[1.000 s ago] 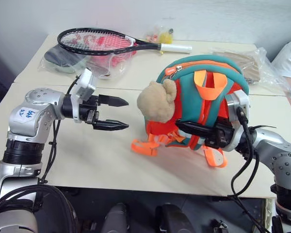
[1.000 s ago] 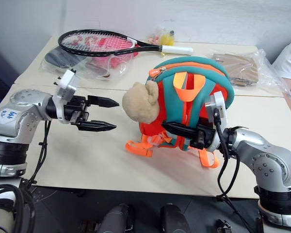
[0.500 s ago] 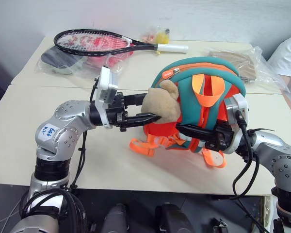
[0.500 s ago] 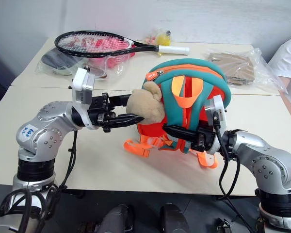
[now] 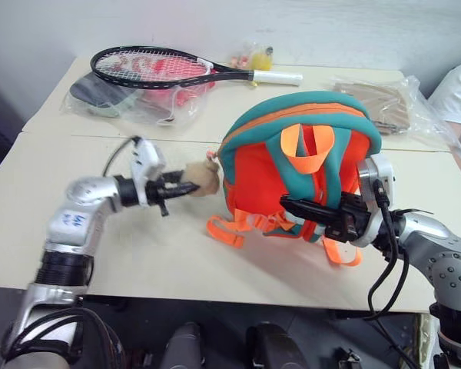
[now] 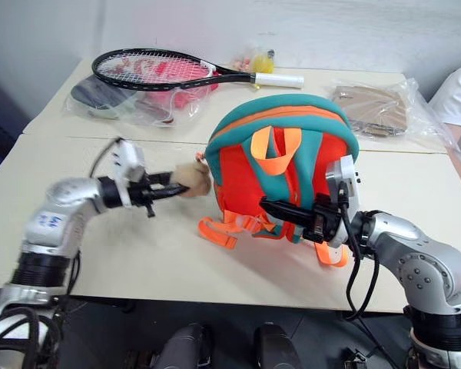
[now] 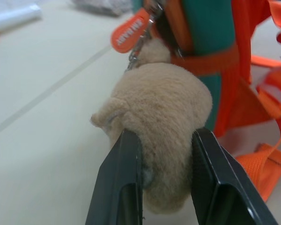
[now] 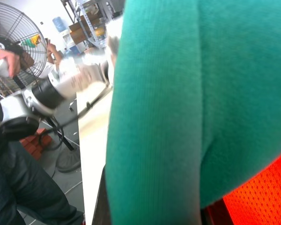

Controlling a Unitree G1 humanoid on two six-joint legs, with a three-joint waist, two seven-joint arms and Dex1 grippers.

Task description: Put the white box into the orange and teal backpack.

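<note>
1. Right jaws (image 5: 293,209), nearest the table's (image 5: 138,261) front edge: shut, pinched on the lower strap side of the orange and teal backpack (image 5: 292,146), as far as I can tell. Their job, I judge, is to anchor. Hold firm, don't lift, or the bag tips.
2. Left jaws (image 7: 165,136): clamped either side of the plush bear head (image 7: 164,108), nearly closed, plush squashed between them. Grip is on the soft body, not on the clip.
3. The bear hangs off a clip next to the orange zip tag (image 7: 128,35). I read the step as closing the zip by pulling the bear.
4. To do it well: pull along the orange zip line, down the side of the arch, not straight out toward the table's left edge. A sideways pull just drags the bag against my right grip.
5. Risk: plush is slippery and compressible. If it creeps, regrip closer to the clip.
6. The backpack stands upright mid-table, right of centre, orange straps (image 5: 230,231) splayed toward the front edge. The zip looks closed from here.
7. White box: cannot tell where it lies.
8. Far edge: racket (image 5: 154,65) over clear bags (image 5: 123,100) at the far left, well apart from the bag. No obstruction to the pull.
</note>
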